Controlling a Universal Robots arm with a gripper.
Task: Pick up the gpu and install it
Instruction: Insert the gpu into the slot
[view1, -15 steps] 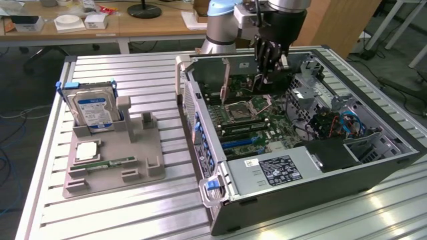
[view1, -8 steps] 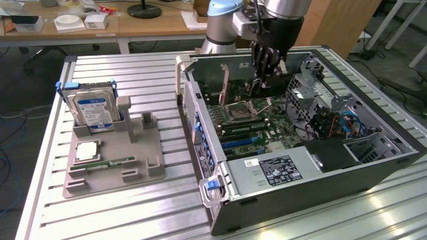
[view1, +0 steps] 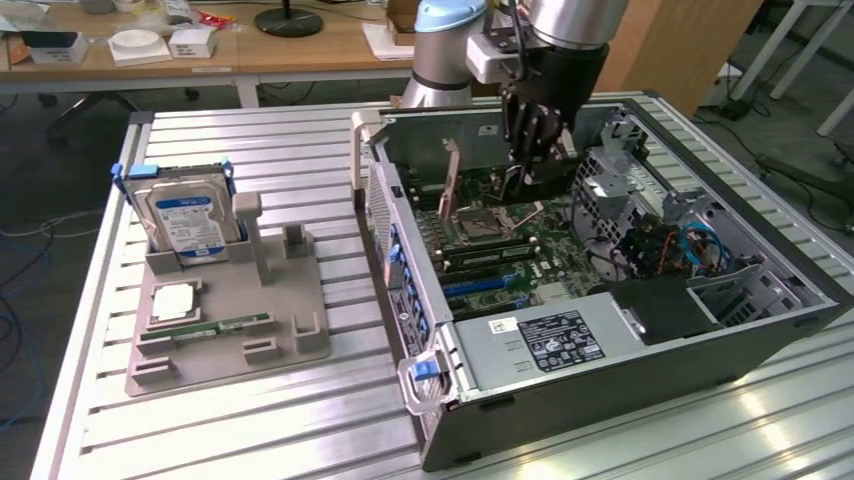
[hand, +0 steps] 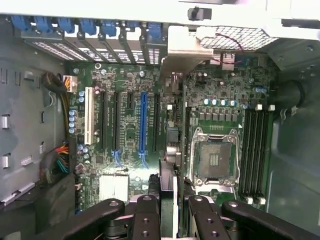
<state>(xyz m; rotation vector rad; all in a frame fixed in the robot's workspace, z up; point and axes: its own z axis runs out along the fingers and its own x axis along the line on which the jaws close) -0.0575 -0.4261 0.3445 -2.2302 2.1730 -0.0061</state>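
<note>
- Step in hand: the install, as I read it. The gpu (hand: 168, 177) is off the tabletop (view1: 334, 430) and inside the pc case (view1: 641, 350), above the motherboard (hand: 125, 145).
- The gripper (hand: 172, 217) reaches down into the case from above, near the case's back wall.
- Fingers (hand: 146, 220) are partly closed and clamped on the gpu. The card is seen edge-on, pinched between the two inner pads w/ no gap.
- The gpu's grey end bracket (hand: 182, 50) points at the case's rear slot openings w/ the blue clips (hand: 65, 25).
- Card sits btwn the long blue slot (hand: 143, 125) and the cpu socket (hand: 214, 157). Can't tell if its lower edge touches the board yet.
- Judgement: seating calls for the card edge square over its slot and the bracket lined up w/ a rear opening, then a straight push. Any tilt risks jamming.
- Outside the case, the hard drive (view1: 187, 220) stands in its grey fixture (view1: 287, 330), well apart and untouched.
</note>
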